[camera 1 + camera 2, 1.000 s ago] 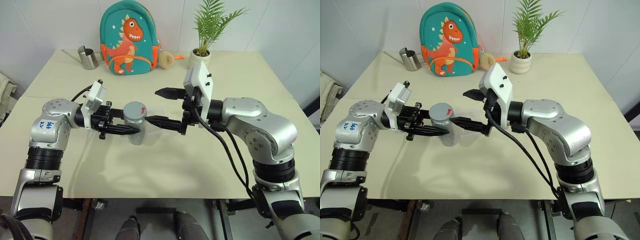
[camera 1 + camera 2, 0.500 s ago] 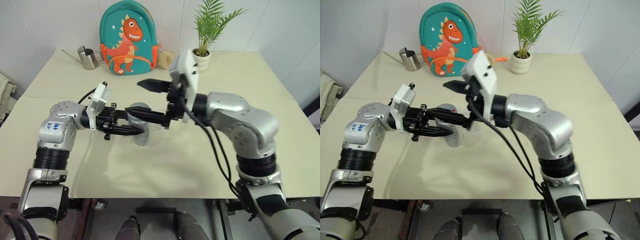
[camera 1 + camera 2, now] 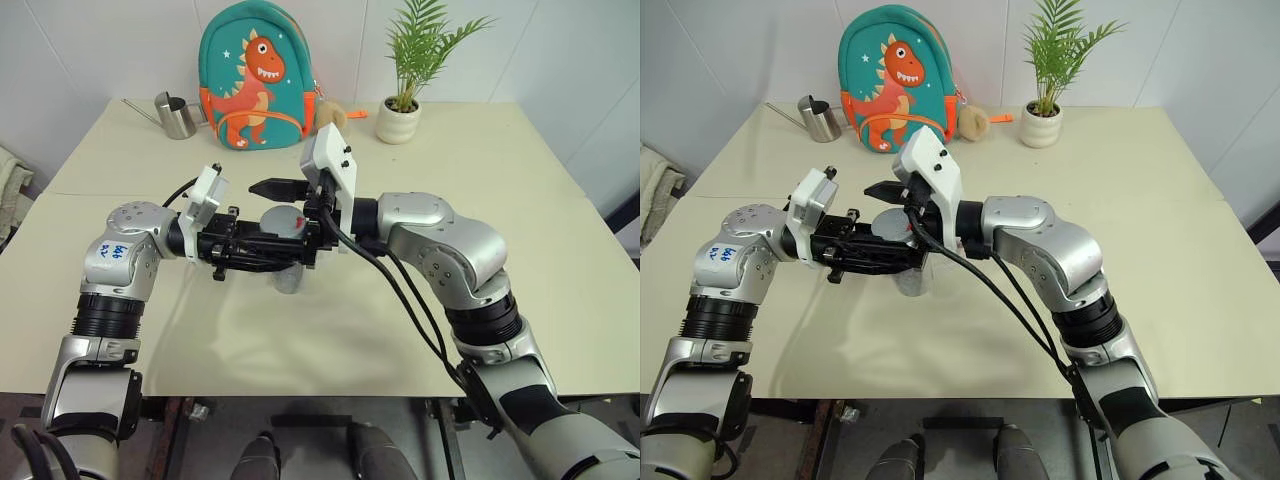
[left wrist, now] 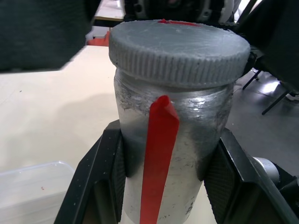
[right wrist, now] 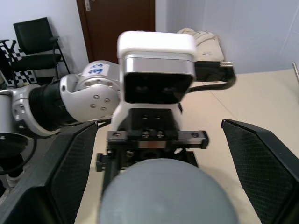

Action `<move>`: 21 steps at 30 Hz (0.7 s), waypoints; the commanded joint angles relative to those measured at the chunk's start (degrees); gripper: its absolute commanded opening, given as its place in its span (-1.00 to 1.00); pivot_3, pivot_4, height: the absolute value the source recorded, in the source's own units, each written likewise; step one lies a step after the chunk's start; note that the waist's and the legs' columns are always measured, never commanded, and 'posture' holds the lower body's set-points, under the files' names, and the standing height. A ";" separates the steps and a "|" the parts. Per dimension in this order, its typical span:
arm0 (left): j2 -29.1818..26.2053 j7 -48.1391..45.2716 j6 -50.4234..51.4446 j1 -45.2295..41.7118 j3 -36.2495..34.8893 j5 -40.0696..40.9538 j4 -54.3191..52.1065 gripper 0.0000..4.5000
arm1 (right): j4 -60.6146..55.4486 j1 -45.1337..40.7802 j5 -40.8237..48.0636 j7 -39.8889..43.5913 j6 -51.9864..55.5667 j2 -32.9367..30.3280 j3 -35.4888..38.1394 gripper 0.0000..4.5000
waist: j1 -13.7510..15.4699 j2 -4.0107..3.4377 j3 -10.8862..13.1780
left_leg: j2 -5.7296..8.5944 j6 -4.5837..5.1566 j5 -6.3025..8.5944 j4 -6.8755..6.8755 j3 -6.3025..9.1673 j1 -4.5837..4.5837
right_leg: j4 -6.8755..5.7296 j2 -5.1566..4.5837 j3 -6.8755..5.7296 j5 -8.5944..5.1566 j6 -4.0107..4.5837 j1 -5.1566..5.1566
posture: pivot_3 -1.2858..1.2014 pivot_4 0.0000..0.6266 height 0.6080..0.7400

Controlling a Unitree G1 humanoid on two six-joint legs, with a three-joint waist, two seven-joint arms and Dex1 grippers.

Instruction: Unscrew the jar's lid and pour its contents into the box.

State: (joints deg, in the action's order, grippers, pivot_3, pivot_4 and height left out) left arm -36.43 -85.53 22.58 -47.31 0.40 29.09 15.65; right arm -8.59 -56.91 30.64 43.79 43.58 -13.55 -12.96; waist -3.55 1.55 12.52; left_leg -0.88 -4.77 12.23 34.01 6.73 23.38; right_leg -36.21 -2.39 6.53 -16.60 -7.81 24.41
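The silver-grey jar [image 4: 177,140], marked with a red strip, is held upright above the table with my left gripper [image 3: 282,258] shut on its body. The fingers [image 4: 110,163] press on both sides of it. The grey ribbed lid [image 4: 180,49] sits on top of the jar. My right gripper [image 3: 258,212] reaches in level from the right and is open, with a finger [image 5: 60,172] on each side of the lid [image 5: 163,191] and a gap on both sides. A corner of the clear box [image 4: 32,182] lies on the table below the jar. The contents are hidden.
A teal dinosaur backpack [image 3: 258,75], a steel watering can [image 3: 177,115] and a potted plant [image 3: 405,100] stand along the table's far edge. A small tan toy [image 3: 332,115] lies beside the backpack. The beige table [image 3: 330,340] stretches in front of the arms.
My right gripper has swung left, from beside the jar to straddling the lid, staying open. The left gripper has kept its grip on the jar, almost still.
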 commanded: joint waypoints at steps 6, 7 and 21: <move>0.02 -0.45 -0.20 -1.02 -0.27 0.82 -3.08 -0.17 | 1.08 -1.73 -2.25 -0.19 -2.75 0.83 0.67 0.98 | 0.00 0.00 0.00 | 0.00 -0.01 0.00 0.00 0.00 0.00 | -0.02 0.00 0.00 0.00 0.00 0.01 | 0.03 -0.52 1.00; 0.01 -0.42 -0.22 -0.98 -0.25 0.80 -3.14 -0.17 | 1.06 -1.68 -2.46 -0.35 -2.62 0.66 0.85 0.98 | 0.00 0.00 0.00 | 0.00 -0.01 0.00 0.00 0.00 0.00 | -0.02 0.00 0.00 0.00 0.00 0.01 | 0.03 -0.52 1.00; -0.73 -0.23 -0.12 -0.64 -0.60 0.70 -3.23 -0.17 | -3.53 0.86 -1.58 -0.79 0.96 -4.91 4.05 0.98 | 0.07 0.00 0.00 | 0.00 -0.01 -0.01 0.01 0.00 0.00 | -0.04 -0.01 0.00 0.00 0.01 0.01 | 0.03 -0.52 1.00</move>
State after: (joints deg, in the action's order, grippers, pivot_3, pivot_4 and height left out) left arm -36.45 -84.73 22.73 -47.31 0.52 29.00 14.41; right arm -10.72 -56.27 29.22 44.03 44.05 -17.07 -12.39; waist -3.48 1.55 12.52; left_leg -0.88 -4.78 12.22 34.02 6.73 23.38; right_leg -36.25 -2.39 6.53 -16.60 -7.81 24.42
